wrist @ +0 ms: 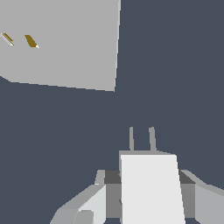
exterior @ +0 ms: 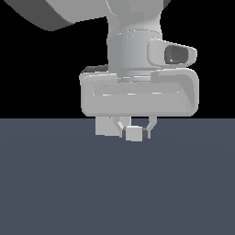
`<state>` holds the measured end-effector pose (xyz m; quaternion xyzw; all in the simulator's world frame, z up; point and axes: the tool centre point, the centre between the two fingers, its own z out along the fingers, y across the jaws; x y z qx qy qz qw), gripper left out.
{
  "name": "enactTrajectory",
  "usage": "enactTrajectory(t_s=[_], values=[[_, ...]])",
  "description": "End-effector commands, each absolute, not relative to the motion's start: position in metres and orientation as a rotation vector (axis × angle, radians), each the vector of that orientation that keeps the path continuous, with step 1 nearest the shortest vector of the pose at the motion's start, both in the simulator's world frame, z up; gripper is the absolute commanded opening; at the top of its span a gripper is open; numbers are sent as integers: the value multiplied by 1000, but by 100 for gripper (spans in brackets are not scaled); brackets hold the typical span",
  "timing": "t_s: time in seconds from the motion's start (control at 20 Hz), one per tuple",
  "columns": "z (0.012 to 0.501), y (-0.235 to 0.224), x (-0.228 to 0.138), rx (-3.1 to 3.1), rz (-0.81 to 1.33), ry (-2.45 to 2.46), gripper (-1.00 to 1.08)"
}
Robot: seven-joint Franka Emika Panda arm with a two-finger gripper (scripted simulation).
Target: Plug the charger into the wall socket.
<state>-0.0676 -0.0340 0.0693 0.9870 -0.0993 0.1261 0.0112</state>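
Grey two-finger gripper (exterior: 134,130) is pinching the small white oblong charger block (wrist: 151,188), prongs forward (so they lead). The flat light-grey square socket plate (wrist: 65,48) sits off-line, so I'd say it needs aligning first.

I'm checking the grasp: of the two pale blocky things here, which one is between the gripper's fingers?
The charger, the small white oblong block with two prongs, sits in the gripper. The wall socket, the larger grey plate with two holes, stands apart.
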Motion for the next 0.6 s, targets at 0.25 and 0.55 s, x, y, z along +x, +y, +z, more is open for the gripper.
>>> enactTrajectory(t_s=[0.25, 0.55], values=[[85, 2, -58, 3063, 391, -387, -100], [94, 23, -51, 3052, 387, -431, -100]])
